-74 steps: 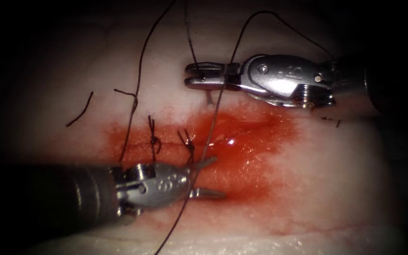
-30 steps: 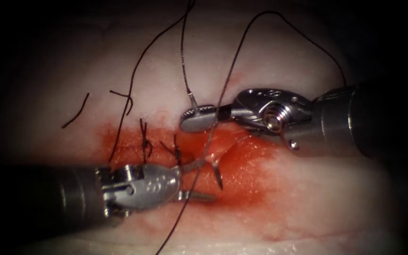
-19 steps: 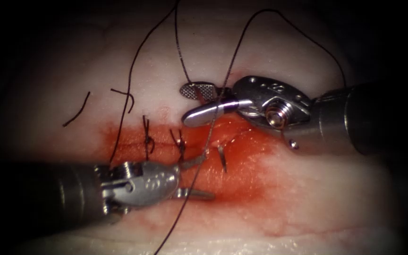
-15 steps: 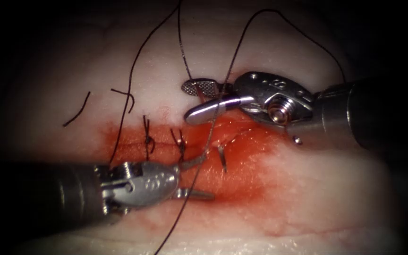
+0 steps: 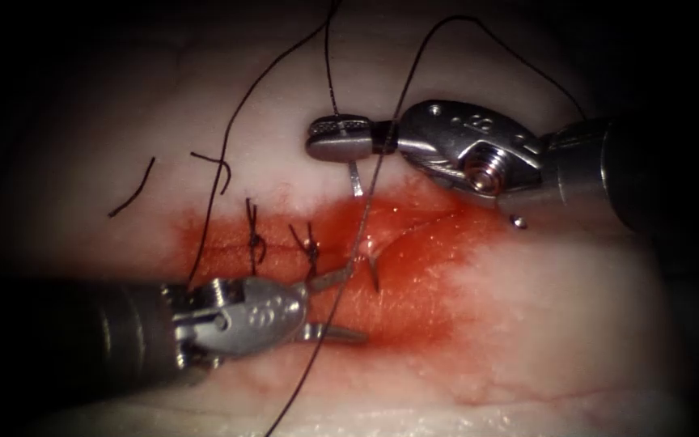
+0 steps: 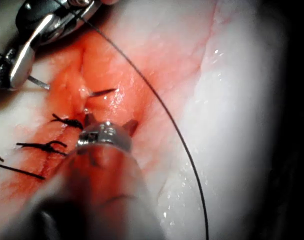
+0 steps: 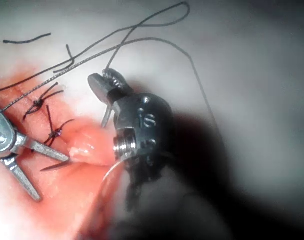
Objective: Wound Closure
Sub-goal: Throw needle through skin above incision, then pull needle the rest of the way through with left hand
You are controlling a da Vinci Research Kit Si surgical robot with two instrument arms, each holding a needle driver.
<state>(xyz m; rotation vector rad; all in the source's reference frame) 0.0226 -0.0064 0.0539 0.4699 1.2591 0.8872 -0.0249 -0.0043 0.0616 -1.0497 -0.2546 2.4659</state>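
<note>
Half a second back, the right arm's ridged steel tool (image 5: 341,139) gaped; now it is pressed together on the thin curved steel needle's (image 5: 355,180) rear end at upper centre. Its point (image 5: 374,275) emerges from glistening red tissue (image 5: 527,324) mid-frame. Left steel tool (image 5: 341,306) stands spread, empty, beside the dark thread (image 5: 317,356).
</note>
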